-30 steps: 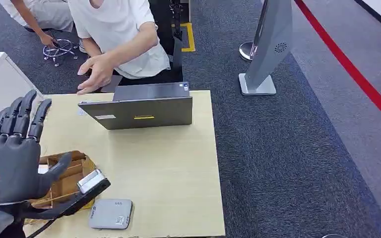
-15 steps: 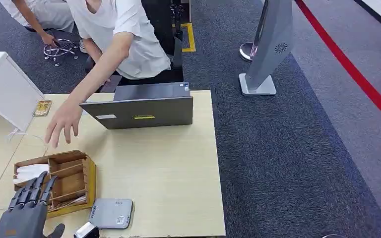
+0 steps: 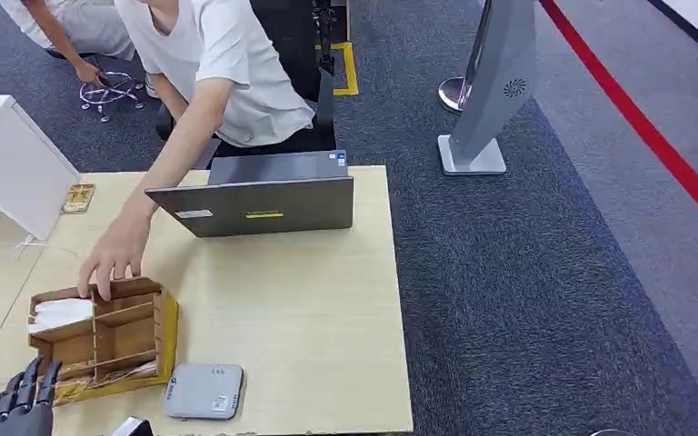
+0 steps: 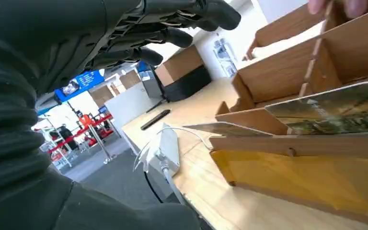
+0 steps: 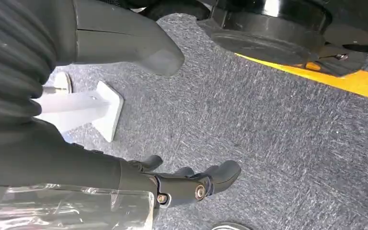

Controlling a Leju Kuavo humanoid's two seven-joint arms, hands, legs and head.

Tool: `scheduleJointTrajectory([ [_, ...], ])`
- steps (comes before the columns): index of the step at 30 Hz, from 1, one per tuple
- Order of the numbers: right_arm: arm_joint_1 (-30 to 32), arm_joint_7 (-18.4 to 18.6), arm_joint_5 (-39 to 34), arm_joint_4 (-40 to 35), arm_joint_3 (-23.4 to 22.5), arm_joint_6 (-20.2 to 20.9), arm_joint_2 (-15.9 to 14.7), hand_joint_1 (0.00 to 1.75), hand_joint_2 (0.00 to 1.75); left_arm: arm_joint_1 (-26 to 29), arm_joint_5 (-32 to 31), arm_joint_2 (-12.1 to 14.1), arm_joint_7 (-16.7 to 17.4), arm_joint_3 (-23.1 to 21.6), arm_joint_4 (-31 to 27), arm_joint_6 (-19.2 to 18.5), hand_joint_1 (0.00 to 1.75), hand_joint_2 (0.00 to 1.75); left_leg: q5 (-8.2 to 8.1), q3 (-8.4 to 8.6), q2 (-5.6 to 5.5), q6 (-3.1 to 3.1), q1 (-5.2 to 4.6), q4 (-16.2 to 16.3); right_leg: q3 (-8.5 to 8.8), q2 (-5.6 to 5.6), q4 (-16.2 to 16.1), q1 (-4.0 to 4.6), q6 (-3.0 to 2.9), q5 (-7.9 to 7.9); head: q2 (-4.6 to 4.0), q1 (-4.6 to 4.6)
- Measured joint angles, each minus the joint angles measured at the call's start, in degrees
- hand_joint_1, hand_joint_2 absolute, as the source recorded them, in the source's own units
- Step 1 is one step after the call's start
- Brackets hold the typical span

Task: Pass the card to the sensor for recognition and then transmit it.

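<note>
A wooden divider box (image 3: 165, 320) stands at the table's near left. In the left wrist view a green picture card (image 4: 335, 108) leans in the wooden divider box's (image 4: 287, 143) near slot, and a second card (image 4: 225, 128) lies flatter beside it. The grey flat sensor (image 3: 204, 391) lies just right of the box by the front edge. My left hand (image 3: 18, 404) is low at the near left corner, fingers straight and apart, holding nothing, its fingers (image 4: 172, 36) reaching toward the box. My right hand (image 5: 191, 184) hangs over the carpet, empty. A person's hand (image 3: 114, 259) touches the box's far edge.
A grey laptop (image 3: 264, 204) stands at the table's far side, the person behind it. A white cabinet (image 3: 4, 154) is at the left with a small card (image 3: 78, 197) lying near it. A grey kiosk stand (image 3: 495, 91) rises on the carpet to the right.
My left hand dropped from high above the box to the near left corner. The person's hand reached from beside the laptop down to the box's far edge.
</note>
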Motion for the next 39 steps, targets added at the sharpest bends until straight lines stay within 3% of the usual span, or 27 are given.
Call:
scheduleJointTrajectory([
  [8, 0.2, -0.2, 0.0, 0.0, 1.4, -0.4, 0.0, 0.0, 1.75, -4.9, 0.0, 2.3, 4.1, 0.1, 7.1, 11.4, 0.0, 1.75, 0.01, 0.08, -0.02, 0.0, 0.0, 0.0, -0.05, -0.03, 0.0, 0.0, 0.0, 0.01, 0.0, -0.04],
  [11, 0.2, -0.3, 0.1, 0.0, 1.9, -0.3, 0.0, 0.0, 1.75, -6.4, 0.0, 2.9, 4.4, -0.2, 9.6, 13.0, 0.0, 1.75, 0.01, 0.09, -0.01, -0.01, 0.01, 0.0, -0.05, -0.01, 0.0, 0.01, 0.0, 0.01, 0.0, -0.02],
  [22, 0.3, -0.6, 1.1, 0.1, 2.7, -0.1, 0.0, 0.0, 1.75, -9.0, 0.0, 3.7, 6.1, -3.6, 13.0, 12.1, 0.0, 1.75, 0.01, 0.07, -0.01, 0.0, -0.01, 0.0, 0.03, 0.01, 0.0, 0.0, 0.01, 0.02, 0.0, -0.02],
  [39, 0.2, -2.4, 3.1, 0.8, 2.7, 1.2, 0.0, 0.0, 1.75, -10.8, 0.0, 5.4, 7.3, -12.3, 15.1, 10.0, 0.0, 1.75, 0.01, 0.06, -0.01, 0.01, -0.01, 0.0, 0.03, 0.01, 0.0, 0.0, 0.0, 0.02, 0.0, -0.02],
])
